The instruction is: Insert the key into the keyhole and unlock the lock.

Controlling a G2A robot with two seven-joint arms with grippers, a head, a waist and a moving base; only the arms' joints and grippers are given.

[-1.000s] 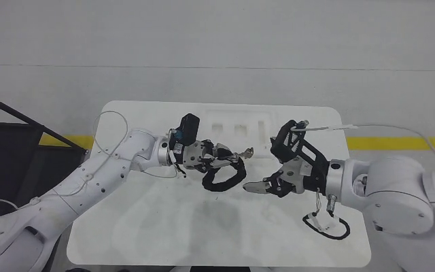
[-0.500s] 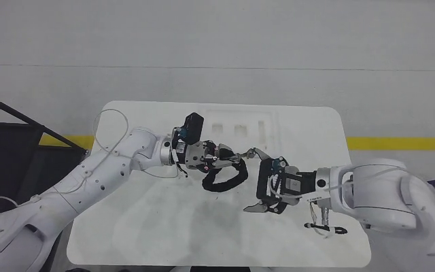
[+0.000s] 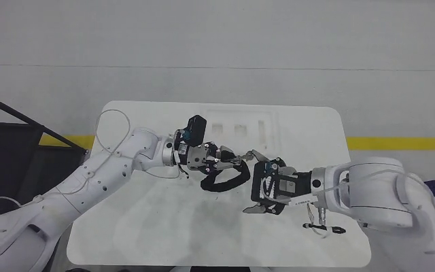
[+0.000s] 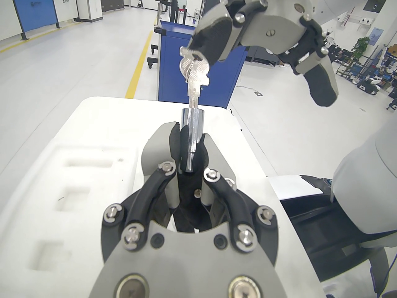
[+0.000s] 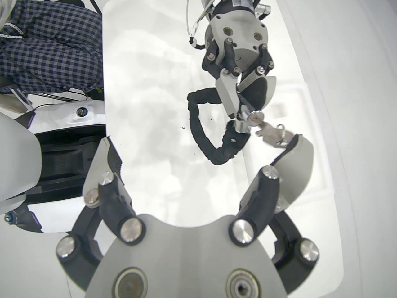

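1 lock [image 4: 193, 117], 1 bunch of keys [image 4: 194, 69], 2 grippers. The left gripper [image 4: 189, 136] is clamped on the lock's chrome cylinder, above the table [image 4: 102, 116]. 1 key's blade sits in the keyhole. The right gripper [image 4: 262, 71] gapes wide, 1 finger touching the keys.

The left gripper [image 4: 188, 139] clamps the chrome lock [image 4: 193, 122] between its pads, the cylinder standing out beyond them. The key [image 4: 194, 72] has its blade in the lock's end. The right gripper [image 4: 266, 69], fingers spread wide, touches the key's head with one pad. A white foam tray [image 4: 49, 169] lies below.
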